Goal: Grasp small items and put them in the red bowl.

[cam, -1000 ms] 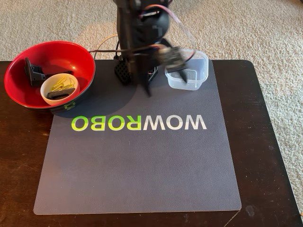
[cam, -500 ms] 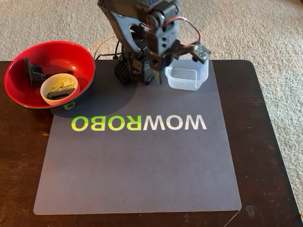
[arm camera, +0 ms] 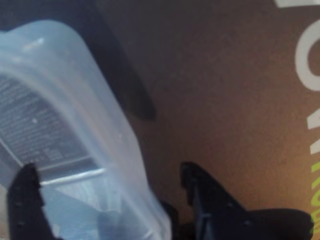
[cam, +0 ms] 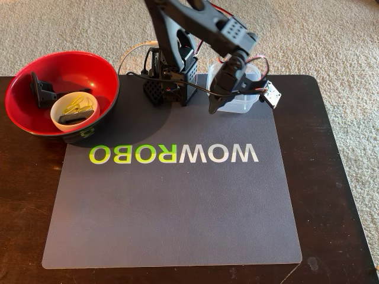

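Note:
The red bowl stands at the left of the fixed view. In it lie a black scoop-shaped part and a small white bowl, which holds a yellow-green clip and a dark piece. The clear square container sits at the back right of the mat, partly hidden by my gripper. In the wrist view my gripper is open astride the clear container's wall. One finger is inside it and the other finger is outside over the mat.
A grey mat printed WOWROBO covers most of the dark wooden table. The arm's base stands at the mat's back edge between bowl and container. Carpet lies beyond the table.
The arm has swung right from beside its base and come down, so the gripper now straddles the clear container's near-left wall. The container and bowl have not moved.

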Tool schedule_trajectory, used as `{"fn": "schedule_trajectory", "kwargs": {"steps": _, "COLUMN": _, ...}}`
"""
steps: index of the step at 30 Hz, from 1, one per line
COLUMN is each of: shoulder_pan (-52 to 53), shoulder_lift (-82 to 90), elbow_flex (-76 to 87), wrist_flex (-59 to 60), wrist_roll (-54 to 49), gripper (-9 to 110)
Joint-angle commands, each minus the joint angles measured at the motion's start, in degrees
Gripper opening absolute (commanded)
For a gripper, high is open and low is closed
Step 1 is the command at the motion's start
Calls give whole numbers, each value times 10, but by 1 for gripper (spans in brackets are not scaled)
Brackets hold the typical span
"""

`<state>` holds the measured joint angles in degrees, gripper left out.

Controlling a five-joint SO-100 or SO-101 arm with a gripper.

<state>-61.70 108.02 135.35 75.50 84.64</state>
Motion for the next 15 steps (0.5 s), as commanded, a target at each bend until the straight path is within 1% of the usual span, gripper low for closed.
{"fn": "schedule_trajectory", "kwargs": {"steps": 1, "shoulder_pan": 18, "shoulder_lift": -47, "elbow_flex": -40, "wrist_flex": 2, "wrist_roll": -18, "gripper": 10}}
{"fn": "schedule_trajectory", "kwargs": {"steps": 2, "shoulder_pan": 33, "shoulder_lift": -62, "elbow_flex": -52, "wrist_flex": -3, "wrist_roll": -41, "gripper": 0}}
{"fn": "schedule_trajectory", "kwargs": {"steps": 5, "shoulder_pan": 99, "shoulder_lift": -115, "elbow_flex": -97, "wrist_flex": 3, "wrist_roll": -49, "gripper": 0}}
{"fn": "schedule_trajectory", "kwargs": {"steps": 8, "shoulder_pan": 192, "shoulder_lift": -142, "elbow_flex": -141, "wrist_flex": 3, "wrist_roll": -54, "gripper": 0}}
{"fn": "schedule_trajectory", "kwargs": {"steps": 15, "shoulder_pan": 416, "shoulder_lift": -150, "elbow_flex": -262, "wrist_flex": 17, "wrist_roll": -73, "gripper": 0}}
